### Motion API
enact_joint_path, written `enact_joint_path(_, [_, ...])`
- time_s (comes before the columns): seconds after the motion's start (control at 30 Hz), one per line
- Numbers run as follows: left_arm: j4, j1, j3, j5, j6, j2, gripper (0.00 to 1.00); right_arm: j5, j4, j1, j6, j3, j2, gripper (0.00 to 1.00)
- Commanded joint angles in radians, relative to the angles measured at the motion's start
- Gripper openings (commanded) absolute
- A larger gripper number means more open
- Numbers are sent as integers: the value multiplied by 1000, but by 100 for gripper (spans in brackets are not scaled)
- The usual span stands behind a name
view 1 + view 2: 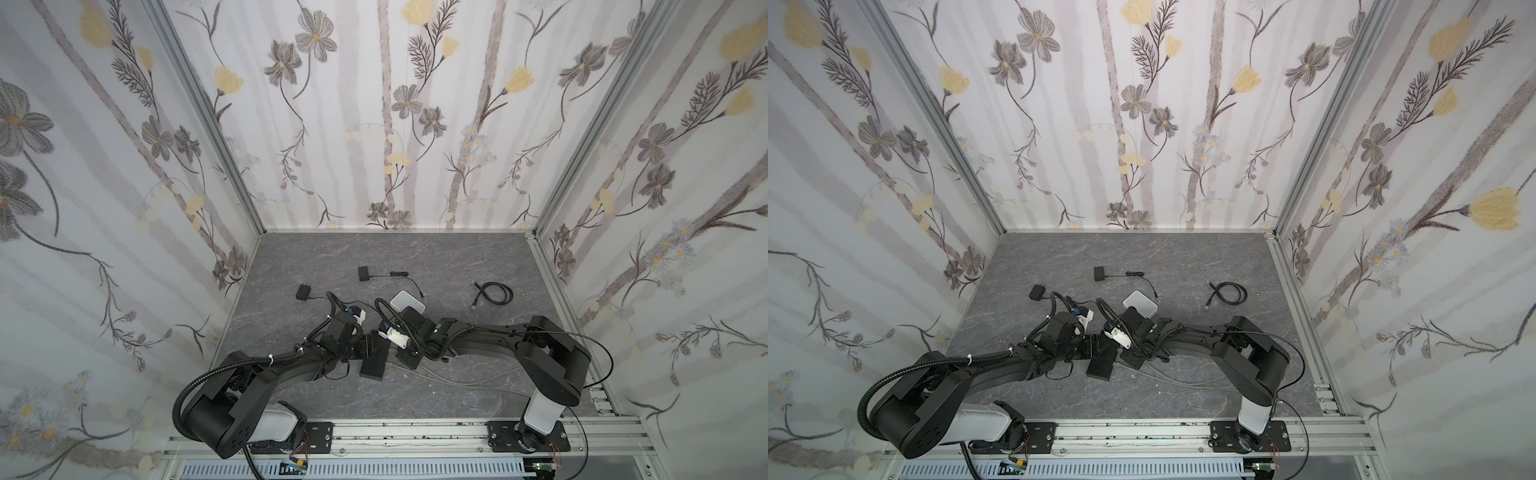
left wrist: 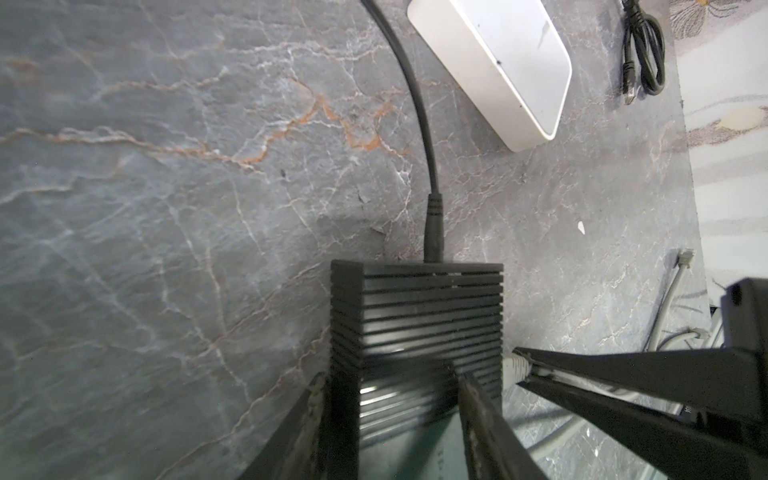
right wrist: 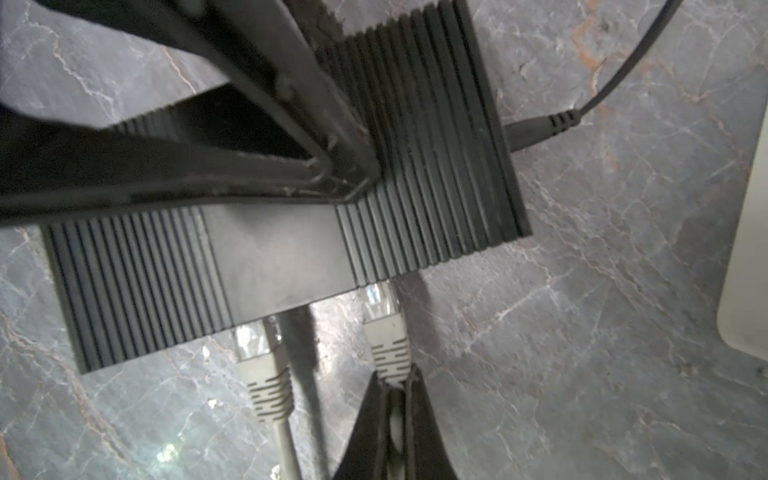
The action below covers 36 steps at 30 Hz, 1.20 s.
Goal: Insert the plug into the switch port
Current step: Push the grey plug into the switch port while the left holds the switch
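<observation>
The right gripper (image 3: 394,380) is pinching the ribbed boot of the grey plug (image 3: 384,324), its jaws drawn nearly together on it. The plug's clear tip is meeting the port face of the black ribbed switch (image 3: 436,145); how deep it is sitting cannot be told. Just beside it, a second grey plug (image 3: 259,361) is sitting in another port on the same face. The left gripper (image 2: 390,376) is at the switch, one finger over its broad ribbed face, and the switch is lying flat on the grey marbled table (image 2: 166,208). A black power lead (image 2: 434,224) is entering a short end of the switch, next to the port face. Farther out, a white box (image 2: 498,62) is lying near the switch, a coiled black cable (image 2: 644,54) is resting beyond it, and two black adapters (image 1: 365,274) (image 1: 303,292) are lying well apart from the grippers
</observation>
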Motion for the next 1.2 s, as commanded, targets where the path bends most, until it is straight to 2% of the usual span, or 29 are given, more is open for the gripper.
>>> enact_joint_path(0.0, [110, -35, -7, 367, -58, 7, 48, -202, 493, -1, -12, 28, 17, 0])
enact_joint_path(0.17, [151, -72, 4, 412, -58, 31, 48, -252, 486, 0, -54, 34, 30, 0])
enact_joint_path(0.43, [161, -143, 37, 451, -36, 72, 48, -244, 469, 4, -99, 48, -3, 0])
enact_joint_path(0.53, [132, -163, 50, 457, -15, 75, 48, -198, 468, 2, -100, 43, -14, 0])
enact_joint_path(0.8, [67, -203, 56, 441, 26, 79, 47, 11, 542, -9, -68, -22, -57, 0])
enact_joint_path(1.07, [13, -209, 77, 407, 49, 71, 47, -82, 555, 14, -38, -7, -56, 0])
enact_joint_path(1.17, [-69, -209, 100, 322, 58, 56, 47, -81, 558, 13, -18, -4, -48, 0])
